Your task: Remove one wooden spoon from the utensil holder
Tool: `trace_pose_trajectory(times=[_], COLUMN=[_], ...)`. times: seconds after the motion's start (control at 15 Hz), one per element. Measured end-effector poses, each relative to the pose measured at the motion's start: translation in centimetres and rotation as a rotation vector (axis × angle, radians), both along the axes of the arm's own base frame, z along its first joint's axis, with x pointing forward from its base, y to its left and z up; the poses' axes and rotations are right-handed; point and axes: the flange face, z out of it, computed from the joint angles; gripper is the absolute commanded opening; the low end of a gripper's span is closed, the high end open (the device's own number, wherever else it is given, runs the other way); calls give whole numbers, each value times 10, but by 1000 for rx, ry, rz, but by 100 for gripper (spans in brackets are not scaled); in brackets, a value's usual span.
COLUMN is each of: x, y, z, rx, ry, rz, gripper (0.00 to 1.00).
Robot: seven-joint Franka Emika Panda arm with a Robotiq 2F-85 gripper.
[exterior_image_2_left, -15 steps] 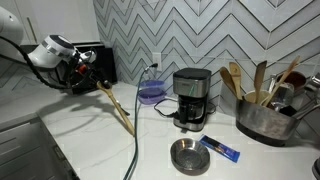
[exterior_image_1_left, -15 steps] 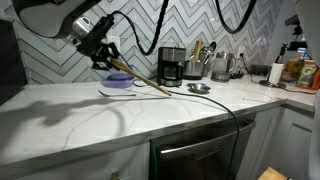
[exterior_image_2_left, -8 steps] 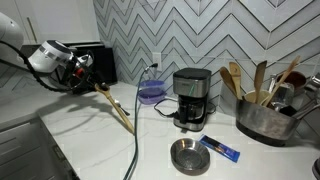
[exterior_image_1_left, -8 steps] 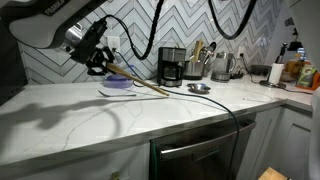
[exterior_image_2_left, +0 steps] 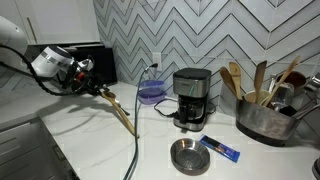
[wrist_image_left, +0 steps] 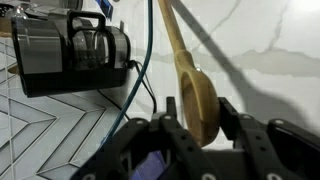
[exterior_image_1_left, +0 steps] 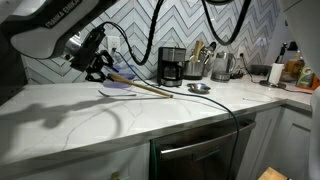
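Opens black claw (wrist_image_left: 205, 128) to release oval bowl of long light-brown wooden spoon (exterior_image_1_left: 145, 86), well apart from small greyish utensil holder (exterior_image_1_left: 194, 70), handle tilted down, likely for laying flat.

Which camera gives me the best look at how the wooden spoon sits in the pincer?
The wrist view: the wooden spoon appears close up, its bowl between the opening fingers and its handle running away. Both exterior views show its whole length slanting down from the pincer, but small, grip unclear.
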Motion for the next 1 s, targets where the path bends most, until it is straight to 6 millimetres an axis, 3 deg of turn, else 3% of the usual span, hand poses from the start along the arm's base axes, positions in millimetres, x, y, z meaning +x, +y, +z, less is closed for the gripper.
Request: trace_pose_trajectory(times=[0.2, 0.67, 0.87, 1.0], x=[1, 6, 6, 3], y=[0, 0, 5, 6], z=[-6, -35, -25, -6], rx=[-10, -22, 6, 42], ry=[-4, 7, -13, -39], rz=[-1, -4, 20, 36], gripper=[100, 100, 100, 100])
